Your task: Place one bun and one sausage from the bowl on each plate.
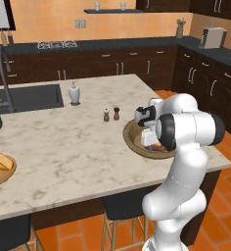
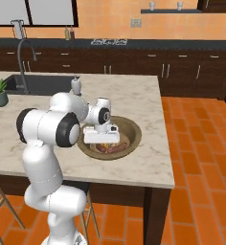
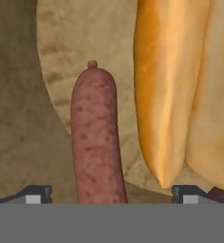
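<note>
Sausage [image 3: 96, 142] is lying between the gripper's [image 3: 111, 193] wide-open fingertips, beside the bun [image 3: 173, 85] in the bowl [image 2: 132, 125].

Gripper [image 3: 111, 194] jaws spread wide over bowl [image 3: 23, 142] floor; 1 sausage [image 3: 96, 142] lies between fingertips [image 3: 35, 193], bun [image 3: 173, 85] beside it.

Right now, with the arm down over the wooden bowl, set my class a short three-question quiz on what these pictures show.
1. True or false: the fingers are shut on the reddish-brown sausage.
2. What lies beside the sausage in the hand view? A) golden elongated bun B) lemon C) spoon
3. Fill in: the sausage lies in the wide olive-brown wooden ____.

Key: 1 false, they stand open either side of it; 2 A; 3 bowl.
</note>
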{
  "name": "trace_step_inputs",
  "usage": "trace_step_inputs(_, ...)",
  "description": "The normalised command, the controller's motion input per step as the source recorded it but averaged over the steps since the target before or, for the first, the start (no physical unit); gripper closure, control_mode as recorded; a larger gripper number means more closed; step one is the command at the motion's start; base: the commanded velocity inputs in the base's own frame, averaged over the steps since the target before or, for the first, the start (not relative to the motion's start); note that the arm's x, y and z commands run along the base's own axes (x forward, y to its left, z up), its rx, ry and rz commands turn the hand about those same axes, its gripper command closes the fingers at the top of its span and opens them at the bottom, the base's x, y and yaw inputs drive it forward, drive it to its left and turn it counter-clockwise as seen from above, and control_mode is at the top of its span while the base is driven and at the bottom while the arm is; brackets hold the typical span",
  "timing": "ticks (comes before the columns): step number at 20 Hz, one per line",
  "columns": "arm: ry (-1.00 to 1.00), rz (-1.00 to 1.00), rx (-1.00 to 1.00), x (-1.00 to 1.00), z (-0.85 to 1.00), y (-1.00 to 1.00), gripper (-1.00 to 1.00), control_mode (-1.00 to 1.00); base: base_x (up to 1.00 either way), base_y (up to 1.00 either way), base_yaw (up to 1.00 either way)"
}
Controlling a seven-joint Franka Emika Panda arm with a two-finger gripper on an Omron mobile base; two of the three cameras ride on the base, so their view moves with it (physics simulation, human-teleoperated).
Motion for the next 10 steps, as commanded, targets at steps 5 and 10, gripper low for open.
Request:
trace_step_inputs(5,0.06,0.00,0.00,0.00,0.00,0.00,1.00,-1.00,0.00,0.00,0.00)
trace_step_inputs(10,0.08,0.00,0.00,0.02,0.00,0.00,1.00,-1.00,0.00,0.00,0.00)
